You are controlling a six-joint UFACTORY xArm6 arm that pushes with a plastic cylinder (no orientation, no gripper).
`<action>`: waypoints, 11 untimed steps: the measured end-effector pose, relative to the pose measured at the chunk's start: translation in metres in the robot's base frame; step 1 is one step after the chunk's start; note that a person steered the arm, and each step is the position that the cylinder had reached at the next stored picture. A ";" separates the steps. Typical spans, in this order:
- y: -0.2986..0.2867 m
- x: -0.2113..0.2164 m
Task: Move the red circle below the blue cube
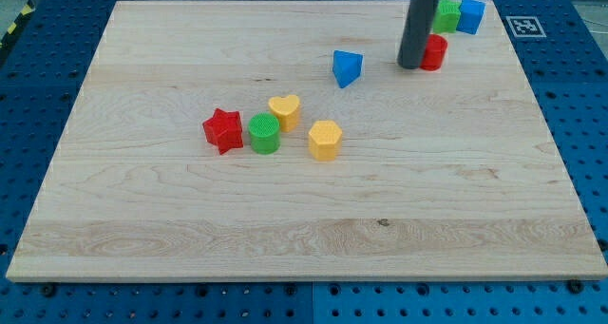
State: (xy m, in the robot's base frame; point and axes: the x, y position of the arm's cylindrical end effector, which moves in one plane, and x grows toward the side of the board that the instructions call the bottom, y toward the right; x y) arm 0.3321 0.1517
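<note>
My tip touches the red circle just below the blue cube.

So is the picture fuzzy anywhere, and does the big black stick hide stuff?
In the camera view the light is even, no glare, only soft shadows beside the blocks. My tip looks sharp; the rod covers the view's left edge of the red circle and part of the green block.

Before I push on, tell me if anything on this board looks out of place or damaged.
Nothing stands out. All blocks sit flat on the board, none tipped or broken. My tip is against the left side of the red circle, just below the green block and blue cube. The remaining blocks lie apart, undisturbed.
</note>
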 end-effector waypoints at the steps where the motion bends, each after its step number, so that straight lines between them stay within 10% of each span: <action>1: 0.023 0.000; 8: 0.060 -0.042; 11: 0.094 0.015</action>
